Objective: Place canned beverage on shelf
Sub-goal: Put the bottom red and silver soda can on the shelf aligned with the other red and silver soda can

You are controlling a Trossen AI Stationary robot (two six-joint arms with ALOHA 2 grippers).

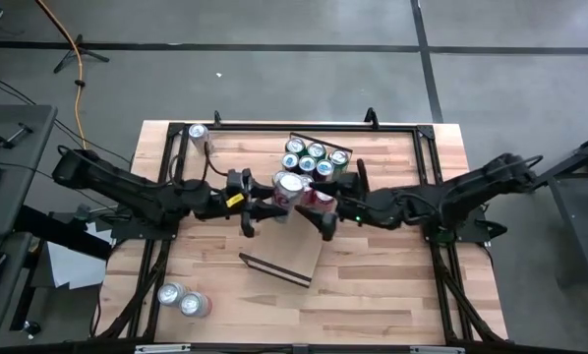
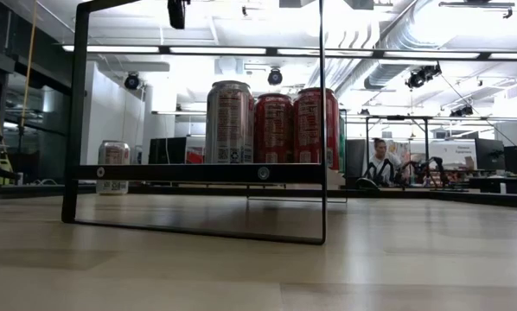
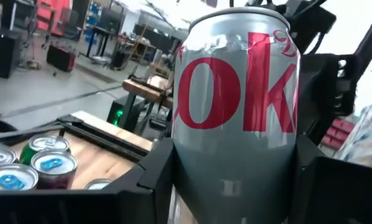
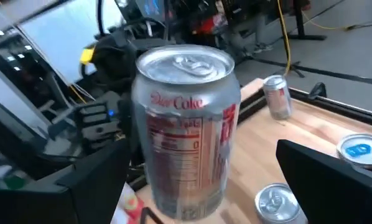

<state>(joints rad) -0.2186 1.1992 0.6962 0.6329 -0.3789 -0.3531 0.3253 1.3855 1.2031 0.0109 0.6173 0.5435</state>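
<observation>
From above, the left gripper (image 1: 258,205) holds a silver can (image 1: 290,185) over the middle of the bench (image 1: 392,285), its fingers pinching the can's sides. The right gripper (image 1: 333,206) faces it from the other side, its fingers spread wide and, as far as I can see, not touching the can. I judge this as a handover in the middle: the can is not yet placed. Behind it stand six cans (image 1: 315,158) in a close group. One more can (image 1: 198,134) is at the far left corner, and two cans (image 1: 182,299) stand near the front left edge. The shelf (image 1: 284,258), a tilted light board, lies just in front of the grippers and carries the group of cans.

In the low view, three cans show clearly behind a dark metal frame (image 2: 77,112): one silver and two red. A small can stands far to the left.

In the left wrist view, the silver can fills the picture between the dark fingers (image 3: 145,186), which press on it.

In the right wrist view, the same can stands upright between the spread fingers (image 4: 335,171), with a gap on each side.
</observation>
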